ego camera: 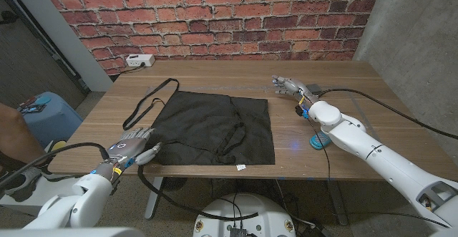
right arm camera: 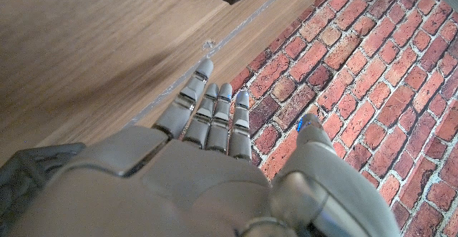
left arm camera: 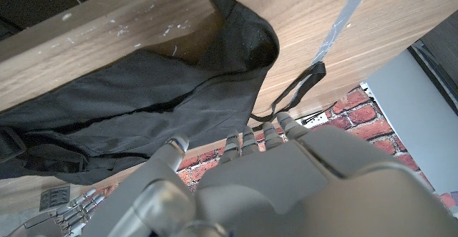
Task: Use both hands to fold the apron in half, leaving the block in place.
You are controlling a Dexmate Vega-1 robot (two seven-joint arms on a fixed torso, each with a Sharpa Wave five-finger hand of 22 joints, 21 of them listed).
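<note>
Black cloth, the apron (ego camera: 215, 128), lies spread open and nearly flat in the middle of the wooden desk (ego camera: 336, 76), its near hem close to the desk's front edge with a small white tag (ego camera: 240, 167) lying just off that hem. A wrinkled seam and a thin tie run down its middle. From the far left corner of the cloth a long black neck strap (ego camera: 150, 101) loops out over the bare wood toward the desk's left side.

The left hand (ego camera: 136, 147) sits at the near left corner of the apron, at the desk's front edge, its fingers (ego camera: 152, 151) apart and reaching toward the cloth's edge; whether they touch the fabric cannot be told. The left wrist view has the same cloth bunched just past those fingers (left arm camera: 265, 131), nothing pinched between them.

The right hand (ego camera: 288, 86) hovers beyond the apron's far right corner, well apart from the cloth, fingers (right arm camera: 204, 108) stretched out side by side and holding nothing, over bare wood.

A small blue object (ego camera: 318, 141) lies on the desk to the right of the apron, beneath the right forearm. Behind the desk stands a red brick wall (ego camera: 215, 15), with a white power strip (ego camera: 137, 60) at its foot near the far left corner. A blue stool (ego camera: 44, 114) stands on the floor to the left.
</note>
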